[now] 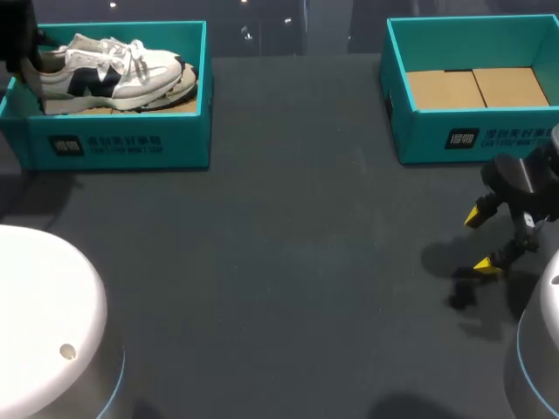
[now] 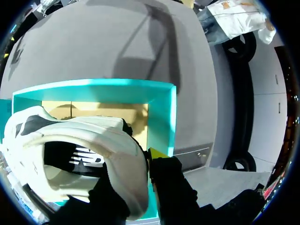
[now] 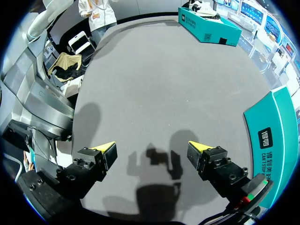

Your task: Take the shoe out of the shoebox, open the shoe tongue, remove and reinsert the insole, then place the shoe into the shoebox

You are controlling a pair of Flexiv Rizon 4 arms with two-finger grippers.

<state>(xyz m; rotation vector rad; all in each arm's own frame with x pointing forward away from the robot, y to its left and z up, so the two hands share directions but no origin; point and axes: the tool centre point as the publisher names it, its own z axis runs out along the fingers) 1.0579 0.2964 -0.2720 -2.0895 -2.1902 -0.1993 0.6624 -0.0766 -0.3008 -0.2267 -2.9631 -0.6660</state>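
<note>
A white sneaker (image 1: 109,72) with dark side markings lies in the teal shoebox (image 1: 122,144) at the far left, toe pointing right. My left gripper (image 1: 26,57) is a dark shape at its heel, at the box's left end. In the left wrist view the left gripper (image 2: 140,161) is shut on the sneaker's (image 2: 79,150) heel wall. One yellow-tipped finger (image 2: 157,153) is outside the heel and the other is inside the shoe. The box wall (image 2: 161,117) rises just behind. My right gripper (image 1: 482,239) (image 3: 151,147) hovers open over bare table at the right, holding nothing.
A second teal box (image 1: 472,140) with a cardboard floor stands at the far right, just beyond my right gripper; its wall (image 3: 276,131) shows beside that gripper. Something brown lies under the sneaker's toe (image 1: 175,96). Dark table (image 1: 288,262) stretches between the boxes.
</note>
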